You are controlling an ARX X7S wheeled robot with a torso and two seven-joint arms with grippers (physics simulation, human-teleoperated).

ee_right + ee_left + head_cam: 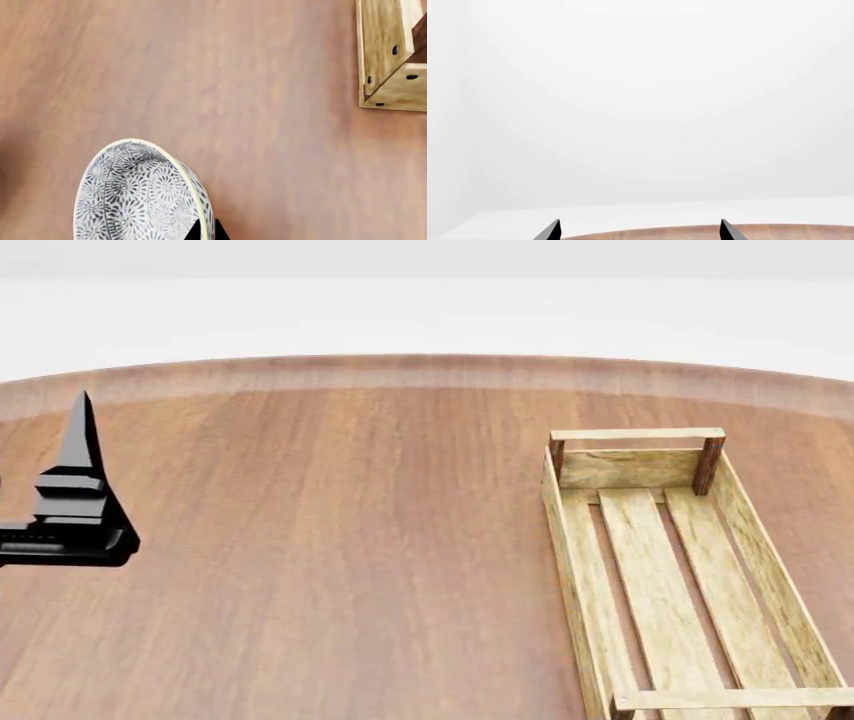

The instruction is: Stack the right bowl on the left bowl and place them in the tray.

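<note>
In the right wrist view a bowl [133,195] with a grey floral pattern and a pale rim hangs tilted above the wooden table. My right gripper [205,231] is shut on its rim, one black finger inside and one outside. A corner of the light-wood slatted tray [390,65] shows beyond it. In the head view the tray [581,570] lies at the right, empty in the part I see. My left gripper [80,495] is at the far left above the table; its fingertips [551,231] stand apart and empty. The other bowl is out of view.
The round wooden table [347,540] fills the head view, with its far edge against a white background. The left wrist view shows only the table edge [694,232] and a white wall.
</note>
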